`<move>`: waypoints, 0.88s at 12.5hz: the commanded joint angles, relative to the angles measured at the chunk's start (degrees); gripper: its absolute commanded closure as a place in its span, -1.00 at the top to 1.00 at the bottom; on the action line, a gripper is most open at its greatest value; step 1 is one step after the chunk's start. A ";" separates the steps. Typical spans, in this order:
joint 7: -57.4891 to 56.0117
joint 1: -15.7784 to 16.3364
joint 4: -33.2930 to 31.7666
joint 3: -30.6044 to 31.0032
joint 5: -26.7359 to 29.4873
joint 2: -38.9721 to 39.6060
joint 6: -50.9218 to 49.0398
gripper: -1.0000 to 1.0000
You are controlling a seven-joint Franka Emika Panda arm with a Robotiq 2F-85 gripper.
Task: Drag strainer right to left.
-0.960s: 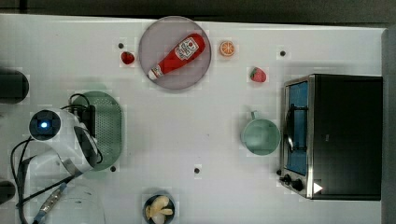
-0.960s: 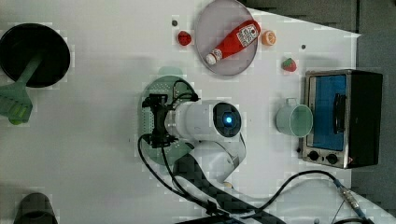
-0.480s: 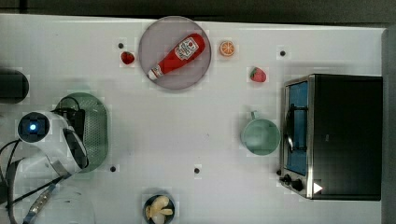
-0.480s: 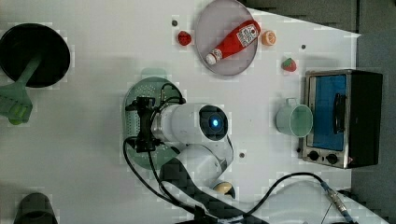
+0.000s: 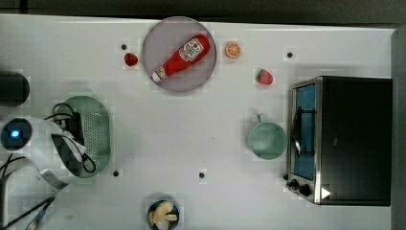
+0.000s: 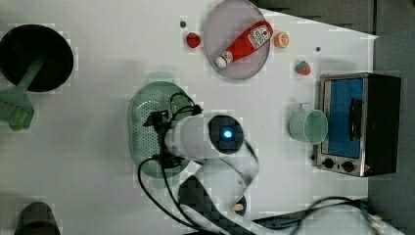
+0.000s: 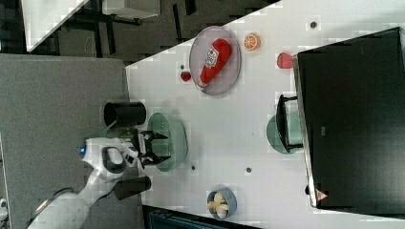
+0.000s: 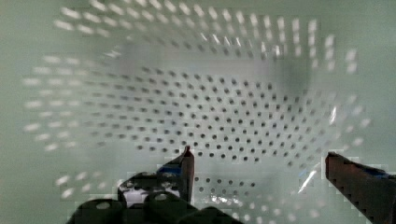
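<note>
strainer (image 5: 98,134), one, claw (image 8: 259,170) spread wide inside, mug (image 5: 266,140), one

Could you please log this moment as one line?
phase: drag finished | gripper: open, inside strainer | strainer: top view's left edge of table

From my top view, the arm's wrist covers the left half of the strainer (image 5: 98,134). In the wrist view its rim runs past every edge, and I can't tell whether the gripper (image 8: 259,161) touches its perforated floor.
</note>
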 commanded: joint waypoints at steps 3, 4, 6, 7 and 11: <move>-33.43 -3.01 4.02 -16.94 1.14 -22.00 -19.94 1.00; -39.91 -3.52 4.82 -20.77 1.08 -25.38 -23.88 1.00; -52.00 -4.35 6.27 -28.09 0.65 -30.95 -30.56 1.00; -57.50 -4.68 6.61 -31.48 -0.18 -33.12 -33.73 1.00; -68.75 -5.14 6.90 -39.95 -6.06 -38.77 -38.25 1.00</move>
